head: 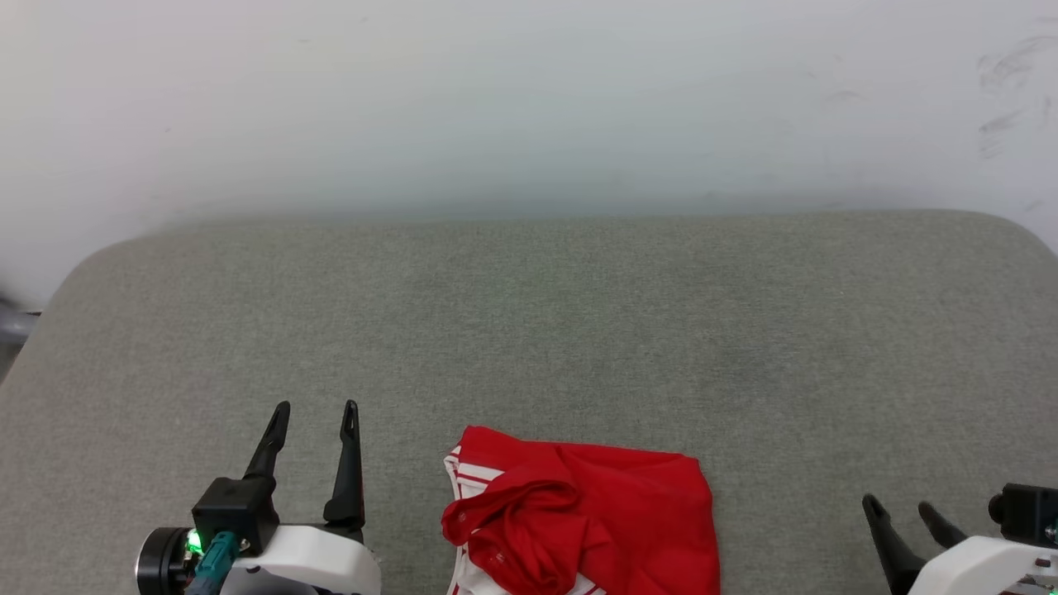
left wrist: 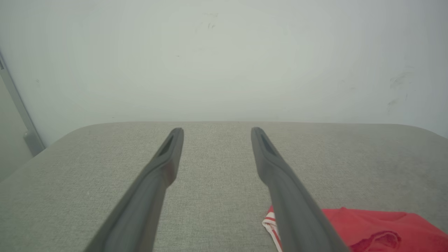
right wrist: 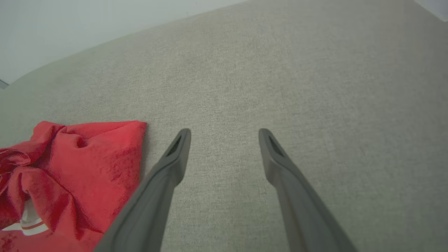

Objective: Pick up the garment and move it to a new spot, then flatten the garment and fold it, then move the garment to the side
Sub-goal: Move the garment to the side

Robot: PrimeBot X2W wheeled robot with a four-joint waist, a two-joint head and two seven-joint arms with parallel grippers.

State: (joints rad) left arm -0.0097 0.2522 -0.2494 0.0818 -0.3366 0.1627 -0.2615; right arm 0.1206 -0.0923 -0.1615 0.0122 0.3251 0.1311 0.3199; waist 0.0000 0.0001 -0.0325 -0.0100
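Pincers both gape wide and empty: left pincer (head: 317, 406) low on the left, right pincer (head: 896, 502) low on the right, fingers pointing forward over the grey fabric-covered table (head: 529, 330). The crumpled red garment (head: 595, 512), with white striped trim, lies on the table between them, touching neither.

Prob. a bare test room; grey fabric-covered surface (head: 579, 330) w/ rounded corners; plain scuffed white wall (head: 496, 99).
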